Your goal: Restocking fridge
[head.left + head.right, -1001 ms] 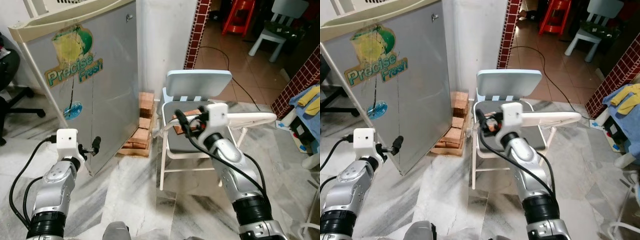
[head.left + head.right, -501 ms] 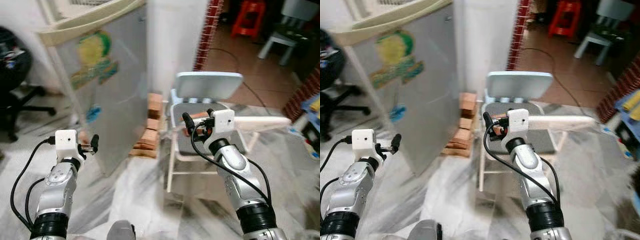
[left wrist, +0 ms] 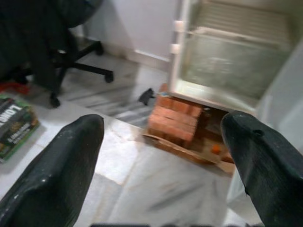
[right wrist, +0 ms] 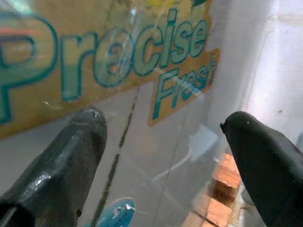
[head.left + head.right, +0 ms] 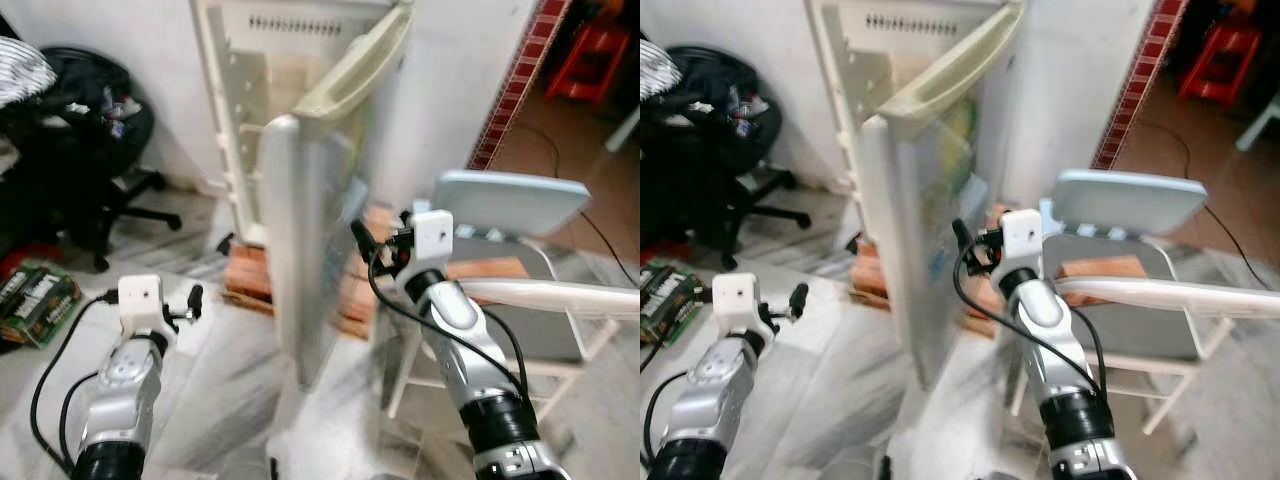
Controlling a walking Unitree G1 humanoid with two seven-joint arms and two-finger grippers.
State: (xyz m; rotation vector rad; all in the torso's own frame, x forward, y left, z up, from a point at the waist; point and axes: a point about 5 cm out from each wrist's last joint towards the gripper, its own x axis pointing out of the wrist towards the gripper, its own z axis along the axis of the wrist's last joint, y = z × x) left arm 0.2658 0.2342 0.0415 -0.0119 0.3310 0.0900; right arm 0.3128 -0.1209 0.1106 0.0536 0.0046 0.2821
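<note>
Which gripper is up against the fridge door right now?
The right gripper, raised at the outer face of the open white fridge door, beside its "Precise Fresh" sticker. The left gripper hangs low over the marble floor.

The fridge door (image 5: 305, 240) has a smooth, glossy grey metal-look face carrying a shiny printed sticker (image 4: 109, 61); its edge trim is cream plastic. Rough reddish bricks (image 3: 177, 120) prop up the fridge on a polished, grey-veined marble floor (image 5: 225, 400). The chair (image 5: 510, 200) to the right has a smooth pale-blue plastic backrest.
</note>
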